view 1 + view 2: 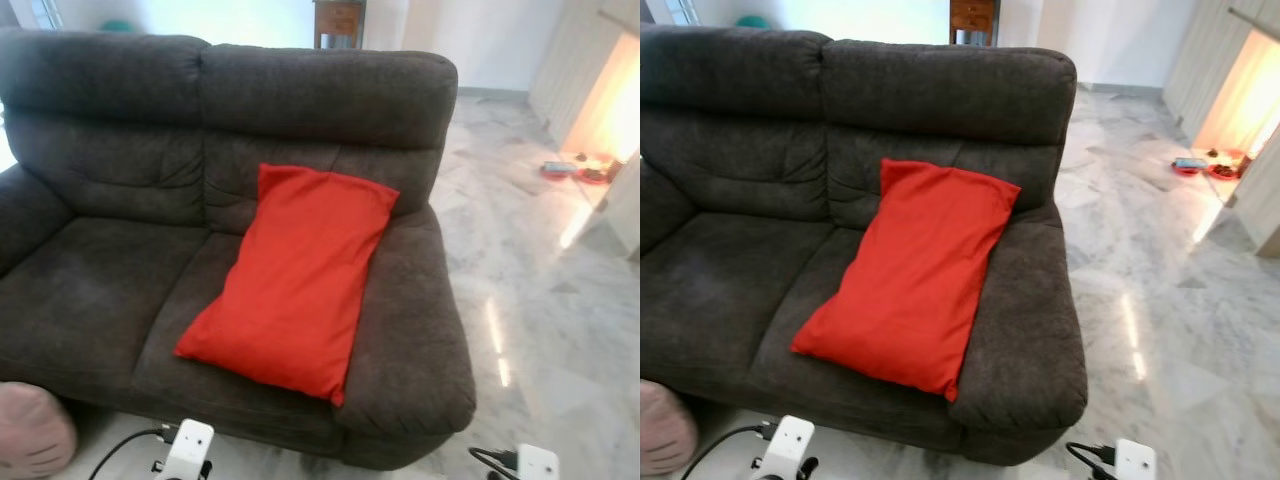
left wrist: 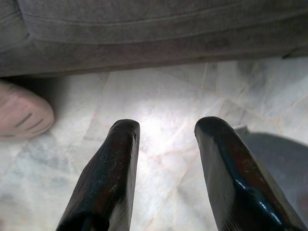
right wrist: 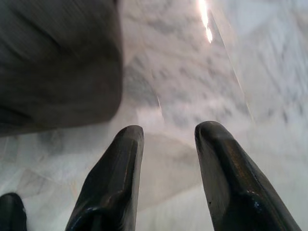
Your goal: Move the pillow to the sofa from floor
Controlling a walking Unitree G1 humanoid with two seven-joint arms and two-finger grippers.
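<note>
I see the red pillow (image 1: 290, 285) lying on the dark grey sofa (image 1: 90, 290), on the seat cushion nearest the robot's right, tilted w/ its upper end leaning against the backrest and one side touching the armrest. Left gripper (image 2: 166, 132) hangs low over the marble floor (image 2: 163, 96) just in front of the sofa base, fingers spread apart, nothing btwn them. Right gripper (image 3: 166, 134) is also down near the floor by the sofa's corner, fingers spread, empty. A pinkish cushion (image 1: 30, 430) sits on the floor by the sofa front, on the robot's left.
</note>
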